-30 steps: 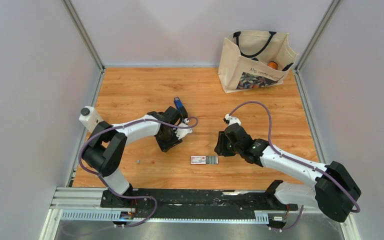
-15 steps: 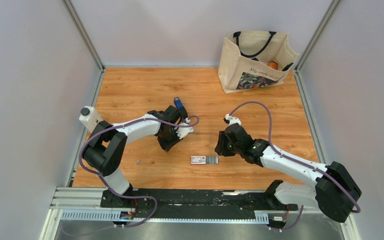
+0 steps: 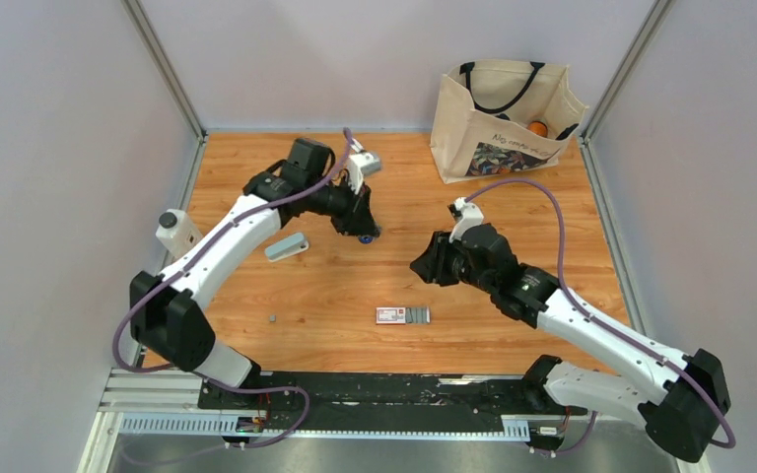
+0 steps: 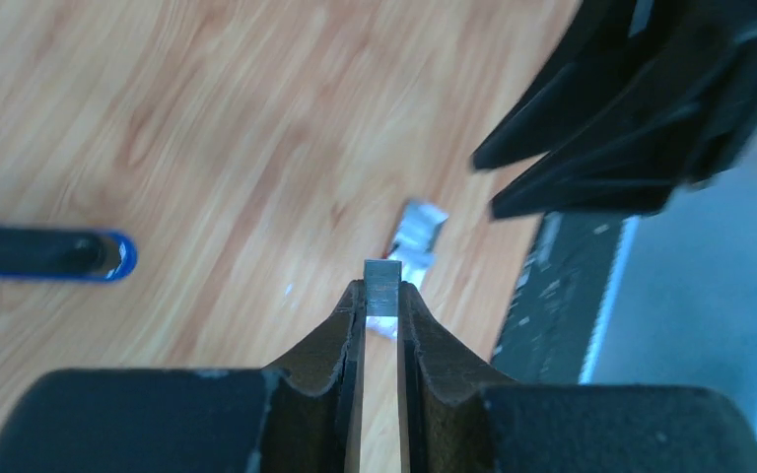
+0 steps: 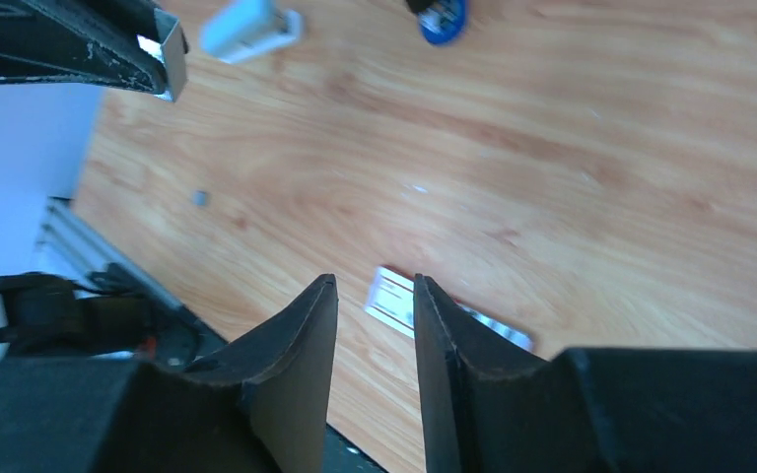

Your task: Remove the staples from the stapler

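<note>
The left gripper (image 4: 382, 296) is clenched on a short piece of the staples (image 4: 382, 279), pinched at the very fingertips and held above the wooden table (image 3: 404, 177). The stapler (image 4: 44, 253), blue with a black top, lies flat on the table in the far middle. From above it is mostly hidden under the left gripper, so only a blue end shows. The right gripper (image 5: 375, 286) hangs right of centre, its jaws a little apart with nothing between them. Near the middle lies a small white-and-red box (image 3: 391, 315) with a grey strip (image 3: 418, 315) touching its right end, probably more staples. A pale grey oblong piece (image 3: 286, 246) lies left of the stapler, and a tiny grey bit (image 3: 272, 318) sits nearer, on the left.
</note>
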### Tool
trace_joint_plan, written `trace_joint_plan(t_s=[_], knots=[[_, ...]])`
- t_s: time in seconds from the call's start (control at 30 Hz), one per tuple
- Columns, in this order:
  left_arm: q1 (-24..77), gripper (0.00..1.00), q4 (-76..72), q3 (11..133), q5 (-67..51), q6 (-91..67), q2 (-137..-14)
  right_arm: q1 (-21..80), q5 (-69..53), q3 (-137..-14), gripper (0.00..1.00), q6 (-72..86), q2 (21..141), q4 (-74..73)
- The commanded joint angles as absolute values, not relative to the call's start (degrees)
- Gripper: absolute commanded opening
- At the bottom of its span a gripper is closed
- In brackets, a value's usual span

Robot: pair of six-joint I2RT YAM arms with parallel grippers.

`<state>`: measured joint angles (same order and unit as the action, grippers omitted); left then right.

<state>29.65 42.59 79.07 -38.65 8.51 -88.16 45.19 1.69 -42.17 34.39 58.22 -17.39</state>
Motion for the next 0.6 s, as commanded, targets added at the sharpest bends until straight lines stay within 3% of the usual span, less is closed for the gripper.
trace_joint_plan(t_s=[0.0,0.27,0.57], knots=[[27.42,0.03,24.39,77.62,-59.04,-16.29,-82.97,45.09,-6.05,-47.45,0.38,34.36,55.73,-9.50],[25.23,0.04,-31.58,61.81,-64.51,-62.87,-83.23,45.09,-9.49,-49.57,0.38,37.17,54.40,-0.54],[24.96,0.00,-41.99,58.72,-64.51,-73.46,-83.14,45.00,-12.04,-51.42,0.37,39.90,55.46,5.45]])
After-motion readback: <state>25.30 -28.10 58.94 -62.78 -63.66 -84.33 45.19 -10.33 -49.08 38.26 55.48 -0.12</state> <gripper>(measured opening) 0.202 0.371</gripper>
